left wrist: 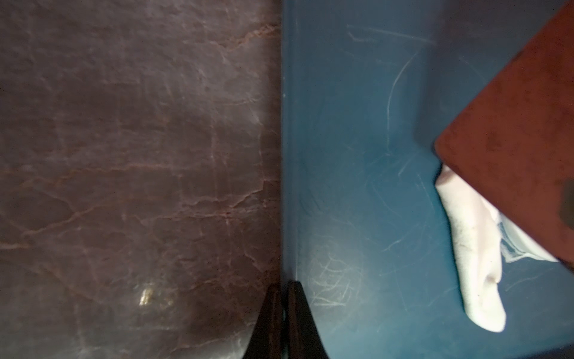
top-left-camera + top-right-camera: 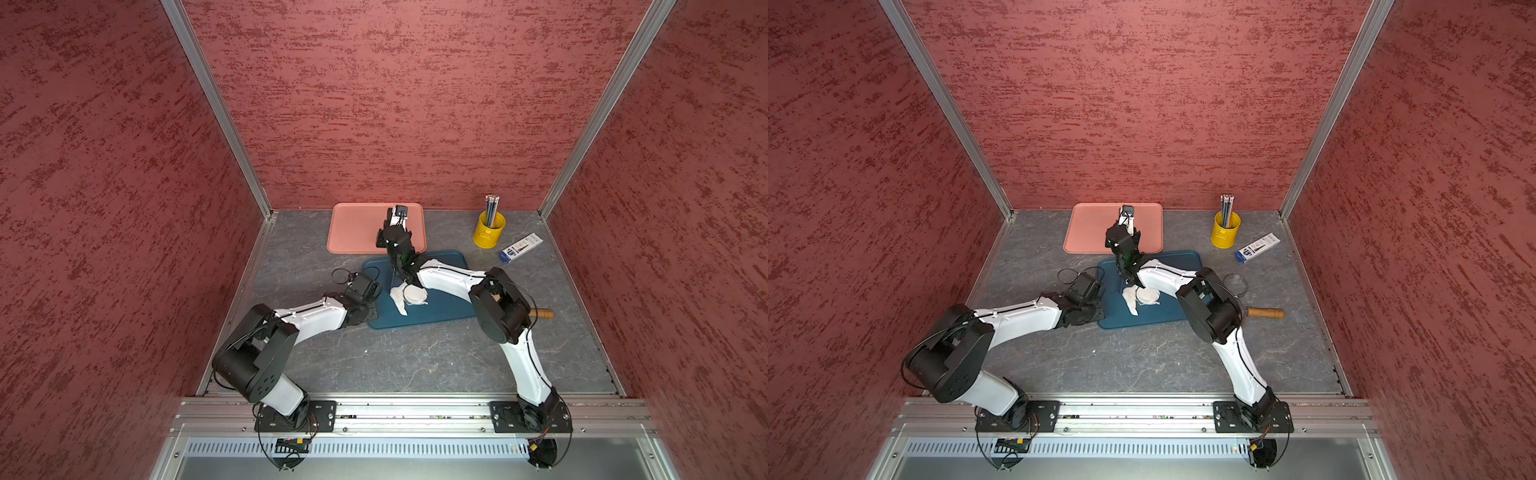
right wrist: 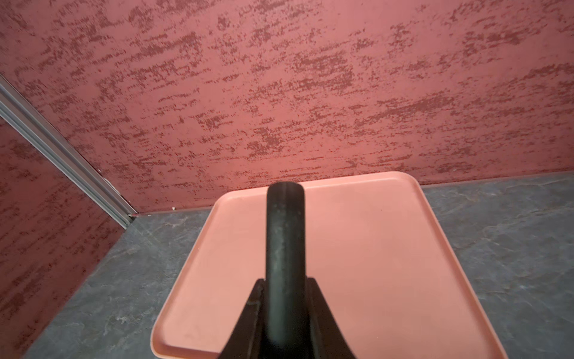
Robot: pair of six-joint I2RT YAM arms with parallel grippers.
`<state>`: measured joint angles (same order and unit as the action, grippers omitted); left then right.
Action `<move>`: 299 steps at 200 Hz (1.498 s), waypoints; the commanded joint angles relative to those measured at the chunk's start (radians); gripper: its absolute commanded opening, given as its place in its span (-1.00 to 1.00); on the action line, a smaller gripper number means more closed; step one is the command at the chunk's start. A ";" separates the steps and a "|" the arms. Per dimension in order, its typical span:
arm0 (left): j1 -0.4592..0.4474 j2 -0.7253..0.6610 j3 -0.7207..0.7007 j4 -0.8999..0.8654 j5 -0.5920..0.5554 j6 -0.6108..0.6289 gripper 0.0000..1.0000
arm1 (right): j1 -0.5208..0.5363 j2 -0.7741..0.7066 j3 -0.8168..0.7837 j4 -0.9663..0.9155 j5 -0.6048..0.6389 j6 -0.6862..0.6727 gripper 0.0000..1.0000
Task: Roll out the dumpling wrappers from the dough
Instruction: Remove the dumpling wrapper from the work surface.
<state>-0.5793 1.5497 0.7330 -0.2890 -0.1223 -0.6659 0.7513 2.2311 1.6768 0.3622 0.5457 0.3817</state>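
While the left gripper point(image 1: 281, 287) sits closed at the edge of the blue tray point(image 2: 440, 309), near the dough point(image 2: 398, 302) and round wrapper point(image 2: 416, 293) lying on it, the right gripper point(image 3: 285, 279), clamped on a cleaver's dark handle point(image 3: 285, 223) above the pink tray point(image 3: 372, 248), should probably descend low before letting go.

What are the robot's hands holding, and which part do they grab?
The right gripper pinches a cleaver by its dark handle. The left gripper is shut on the rim of the blue tray.
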 commanded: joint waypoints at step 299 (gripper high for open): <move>-0.103 -0.123 0.187 0.733 0.263 0.357 -0.20 | -0.052 -0.681 -0.509 0.011 -0.617 0.092 -1.00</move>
<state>-0.6838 1.3853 0.8593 0.3573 0.1291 -0.3279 0.6643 1.6035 1.2003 0.3172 0.0463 0.4366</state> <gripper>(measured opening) 0.371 0.204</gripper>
